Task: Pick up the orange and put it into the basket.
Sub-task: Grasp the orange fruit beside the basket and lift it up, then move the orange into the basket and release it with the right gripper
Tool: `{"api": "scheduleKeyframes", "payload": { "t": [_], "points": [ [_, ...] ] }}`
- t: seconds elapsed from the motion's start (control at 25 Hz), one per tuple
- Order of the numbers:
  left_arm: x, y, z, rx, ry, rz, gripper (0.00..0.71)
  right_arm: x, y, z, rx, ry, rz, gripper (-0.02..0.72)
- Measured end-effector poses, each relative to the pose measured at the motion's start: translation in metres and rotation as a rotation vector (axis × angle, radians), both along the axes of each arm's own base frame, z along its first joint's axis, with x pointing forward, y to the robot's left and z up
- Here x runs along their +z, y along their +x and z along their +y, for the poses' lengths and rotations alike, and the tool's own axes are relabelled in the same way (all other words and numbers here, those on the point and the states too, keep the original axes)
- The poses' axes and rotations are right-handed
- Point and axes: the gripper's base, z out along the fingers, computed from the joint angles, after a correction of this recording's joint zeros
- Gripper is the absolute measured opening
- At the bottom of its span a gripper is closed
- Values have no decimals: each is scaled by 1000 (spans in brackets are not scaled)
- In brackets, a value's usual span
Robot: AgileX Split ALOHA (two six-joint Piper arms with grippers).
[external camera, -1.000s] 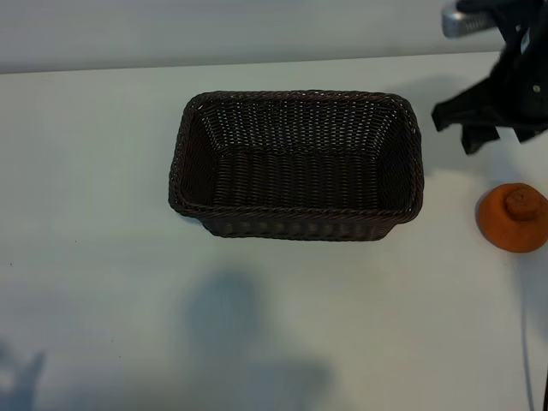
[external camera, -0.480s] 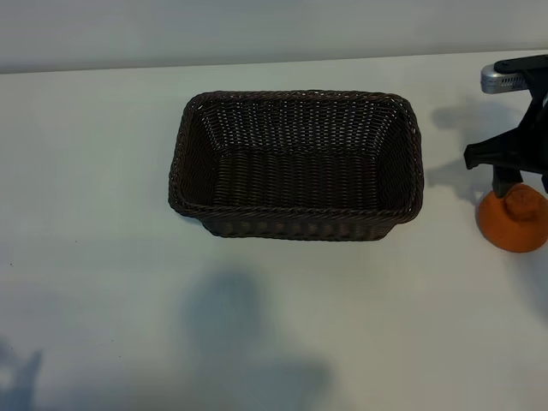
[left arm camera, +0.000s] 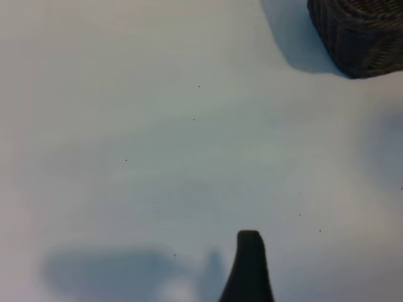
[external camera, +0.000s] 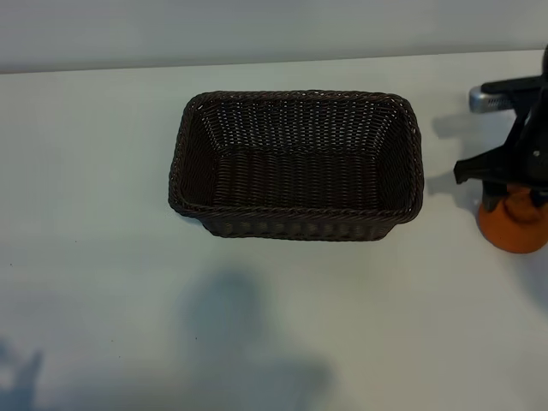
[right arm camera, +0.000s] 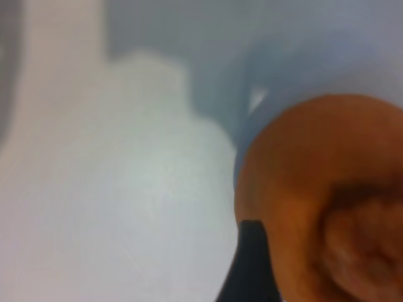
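The right gripper (external camera: 512,190), jaws spread wide, straddles the round, matte, knobbed orange (external camera: 514,229); right of the woven wicker basket (external camera: 295,164).

My right gripper (external camera: 514,184) covers the upper part of the small round matte orange fruit (external camera: 512,229); the exterior frame's right edge cuts off both. Cannot tell whether my fingers touch it. Right wrist view: the fruit (right arm camera: 321,195) is blurred and runs off the frame edge. Left wrist view: one dark fingertip (left arm camera: 249,267) shows, and only a corner of the dark brown woven wicker basket (left arm camera: 362,34).
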Motion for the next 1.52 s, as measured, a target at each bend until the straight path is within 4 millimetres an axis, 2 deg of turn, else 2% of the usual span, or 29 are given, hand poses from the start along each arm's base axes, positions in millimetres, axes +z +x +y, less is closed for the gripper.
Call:
{"api": "scheduleKeyframes", "payload": {
  "t": [0.16, 0.28, 0.36, 0.4, 0.56, 0.6, 0.76, 0.92, 1.12, 1.24, 1.36, 1.52],
  "points": [
    [0, 0, 0, 0, 0, 0, 594, -20, 3, -2, -14, -24, 39, 548],
    [0, 0, 0, 0, 0, 0, 594, -24, 4, -3, -19, -29, 45, 530],
    [0, 0, 0, 0, 0, 0, 594, -25, 4, -3, -18, -31, 47, 470],
    [0, 0, 0, 0, 0, 0, 594, -25, 4, -3, -18, -31, 48, 417],
    [0, 0, 0, 0, 0, 0, 594, -24, 4, -3, -20, -32, 52, 141],
    [0, 0, 0, 0, 0, 0, 594, -24, 4, -3, -20, -32, 52, 109],
    [0, 0, 0, 0, 0, 0, 594, -20, 3, -3, -19, -33, 52, 108],
    [0, 0, 0, 0, 0, 0, 593, 10, 5, -3, -11, -37, 27, 108],
    [0, 0, 0, 0, 0, 0, 593, 85, 9, -4, -2, -39, -109, 107],
    [0, 0, 0, 0, 0, 0, 593, 122, 7, -4, -1, -42, -180, 107],
    [0, 0, 0, 3, -5, 1, 593, 139, 7, -4, -2, -45, -204, 107],
    [0, 0, -1, 18, -36, 5, 593, 143, 7, -2, 1, -38, -201, 107]
  ]
}}
